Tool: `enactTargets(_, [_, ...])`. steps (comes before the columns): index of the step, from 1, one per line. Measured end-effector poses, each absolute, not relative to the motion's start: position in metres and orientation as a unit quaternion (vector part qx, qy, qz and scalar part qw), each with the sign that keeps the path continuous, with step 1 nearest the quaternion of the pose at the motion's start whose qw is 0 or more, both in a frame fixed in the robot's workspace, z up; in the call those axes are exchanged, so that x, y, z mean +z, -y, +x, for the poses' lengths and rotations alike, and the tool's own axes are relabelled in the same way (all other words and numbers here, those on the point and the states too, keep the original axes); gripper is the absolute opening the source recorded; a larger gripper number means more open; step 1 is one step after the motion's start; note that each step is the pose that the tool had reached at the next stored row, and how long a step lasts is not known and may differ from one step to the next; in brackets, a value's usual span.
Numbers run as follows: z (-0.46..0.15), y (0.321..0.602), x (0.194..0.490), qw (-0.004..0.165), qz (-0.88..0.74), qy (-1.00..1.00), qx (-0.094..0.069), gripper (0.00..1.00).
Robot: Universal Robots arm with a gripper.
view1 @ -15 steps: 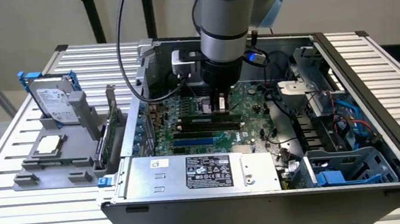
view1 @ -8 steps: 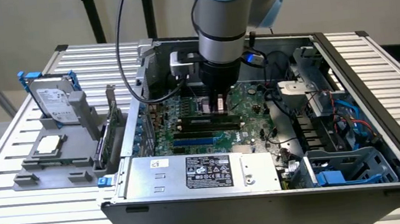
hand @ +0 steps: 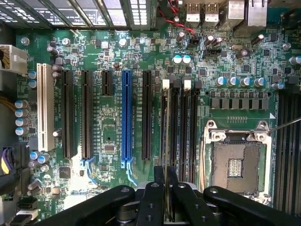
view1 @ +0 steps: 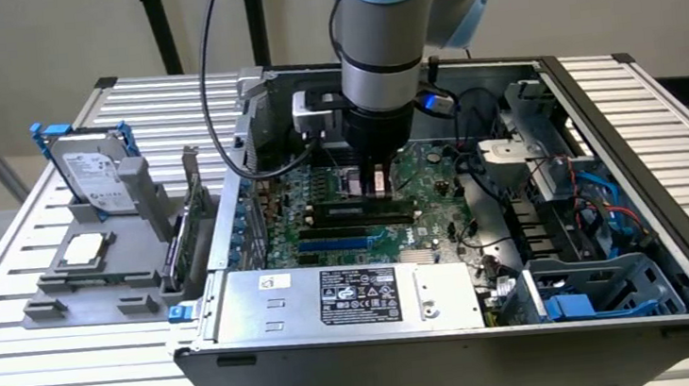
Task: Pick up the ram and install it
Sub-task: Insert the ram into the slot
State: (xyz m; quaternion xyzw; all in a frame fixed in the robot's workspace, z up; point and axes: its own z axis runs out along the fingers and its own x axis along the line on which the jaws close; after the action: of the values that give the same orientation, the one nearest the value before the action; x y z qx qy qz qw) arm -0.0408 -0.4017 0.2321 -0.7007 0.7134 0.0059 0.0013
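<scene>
The ram [hand: 167, 136] shows edge-on as a thin strip running out from between my fingers. It lines up along a black memory slot [hand: 165, 113] with a white latch at its far end. My gripper [hand: 167, 181] is shut on the ram, one finger on each face. In the exterior view my gripper [view1: 377, 182] reaches straight down inside the open computer case, just over the motherboard [view1: 323, 238] and its memory slots [view1: 360, 212]. Whether the ram is seated in the slot or just above it I cannot tell.
A processor socket [hand: 235, 165] lies beside the memory slots, and a blue slot [hand: 126, 115] on the other side. The power supply [view1: 342, 296] and cables [view1: 494, 169] crowd the case. On the exterior view's left, a grey stand holds a hard drive [view1: 96, 174], a silver chip [view1: 84, 248] and an upright card [view1: 189, 222].
</scene>
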Motion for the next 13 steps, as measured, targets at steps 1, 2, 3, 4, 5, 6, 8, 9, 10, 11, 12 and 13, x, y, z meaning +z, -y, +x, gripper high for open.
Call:
enactTargets(1, [-0.0408,0.4016,0.2317,0.001,-0.701,-0.713,0.005,0.13])
enactTargets(2, [-0.0407,0.4016,0.2313,0.001,-0.701,-0.713,0.005,0.13])
enactTargets(3, [-0.0408,0.4017,0.2311,0.001,-0.701,-0.713,0.005,0.13])
enactTargets(4, [-0.0408,0.4017,0.2308,0.001,-0.701,-0.713,0.005,0.13])
enactTargets(5, [-0.0408,0.4017,0.2306,0.001,-0.701,-0.713,0.005,0.13])
enactTargets(6, [-0.0408,0.4017,0.2304,0.001,-0.701,-0.713,0.005,0.13])
enactTargets(8, [-0.0408,0.4017,0.2300,0.001,-0.701,-0.713,0.005,0.13])
enactTargets(9, [-0.0408,0.4011,0.2290,0.001,-0.700,-0.714,0.005,0.13])
enactTargets(10, [-0.0408,0.4005,0.2284,0.001,-0.700,-0.714,0.005,0.13])
enactTargets(11, [-0.0408,0.4004,0.2283,0.001,-0.700,-0.715,0.005,0.13])
enactTargets(12, [-0.0408,0.4004,0.2281,0.001,-0.700,-0.715,0.005,0.13])
enactTargets(13, [-0.0409,0.4004,0.2279,0.001,-0.700,-0.715,0.005,0.13])
